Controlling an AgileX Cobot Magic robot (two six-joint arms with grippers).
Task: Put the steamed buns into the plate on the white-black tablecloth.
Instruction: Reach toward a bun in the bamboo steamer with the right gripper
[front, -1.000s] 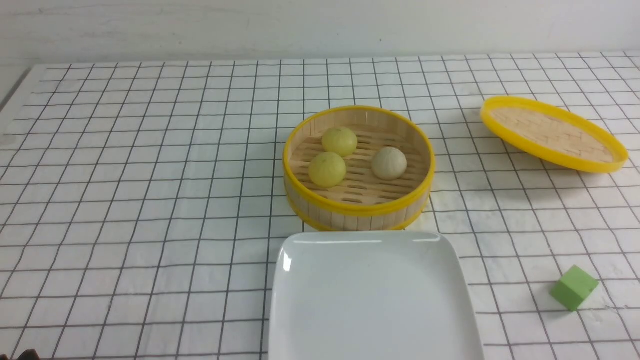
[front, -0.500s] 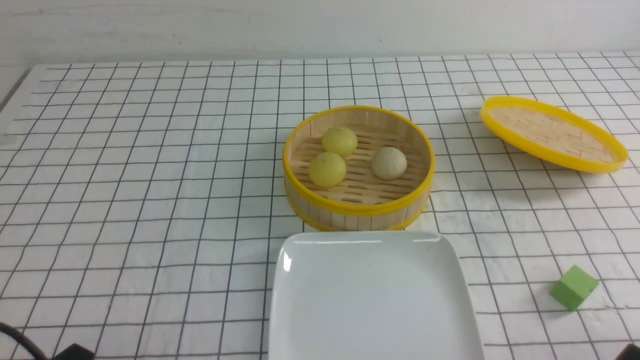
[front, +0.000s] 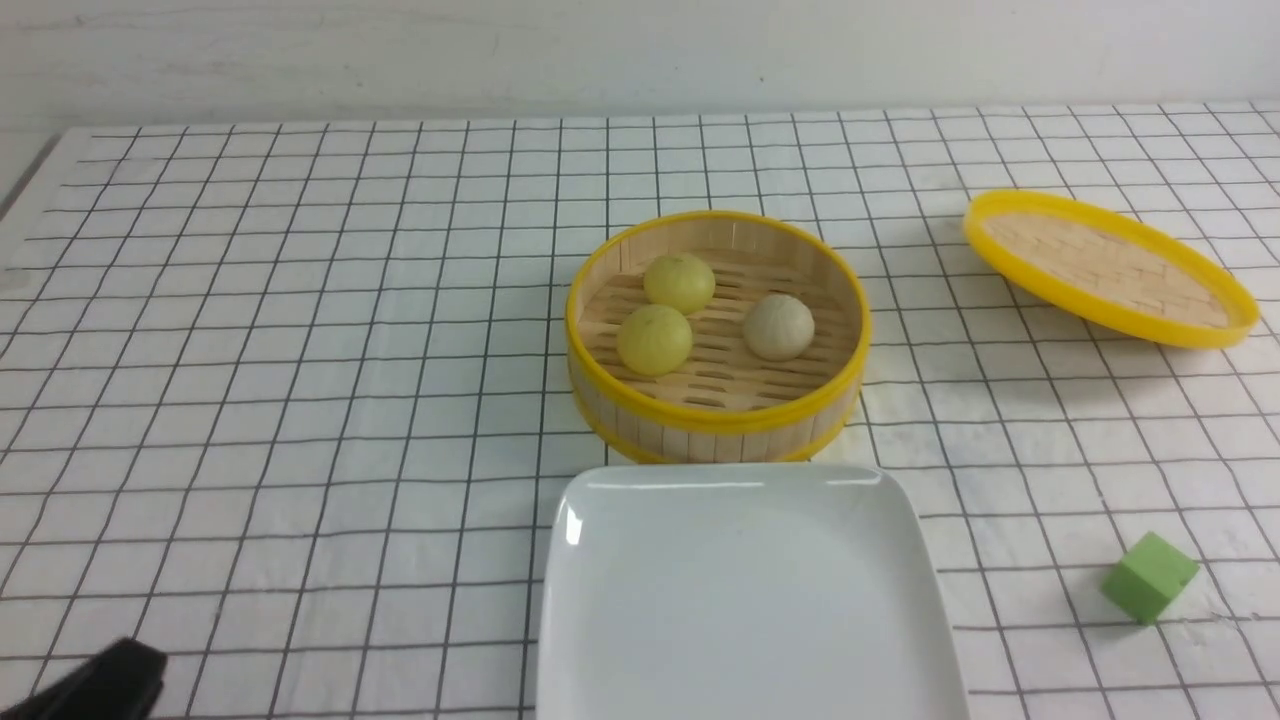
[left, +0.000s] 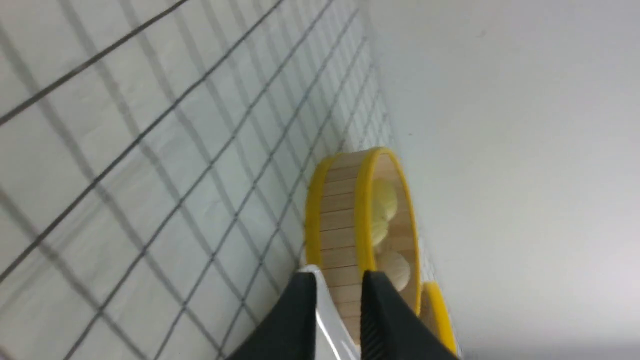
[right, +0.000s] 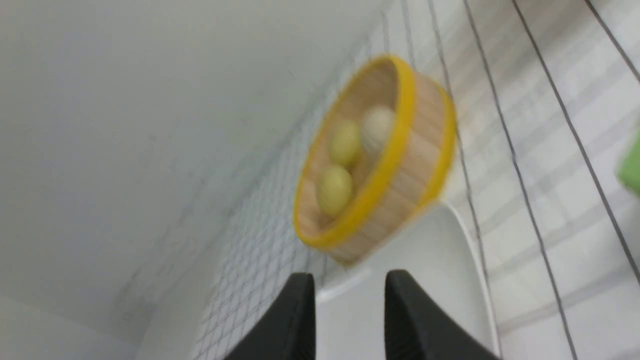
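wall (front: 640, 50): plain off-white, faintly smudged, behind the tabletop
tabletop (front: 25, 160): bare pale strip, far left
light: soft, even

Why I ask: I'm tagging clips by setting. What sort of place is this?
Likely a staged tabletop test setup, not a working kitchen: a white-black tablecloth against a bare wall, a bamboo steamer holding three steamed buns beside the plate, and a stray green cube.

Plate (front: 740, 478): glossy white, smooth, ceramic-looking, glare on rim. Tablecloth (front: 300, 350): matt cloth, lightly wrinkled. Steamer basket (front: 700, 437): pale wood slats, smooth yellow plastic-looking rims. Lid (front: 1105, 265): woven wood-strip face, same yellow rim. Buns (front: 655, 338): matt, faintly dimpled skin. Green cube (front: 1148, 577): matt, smooth faces.
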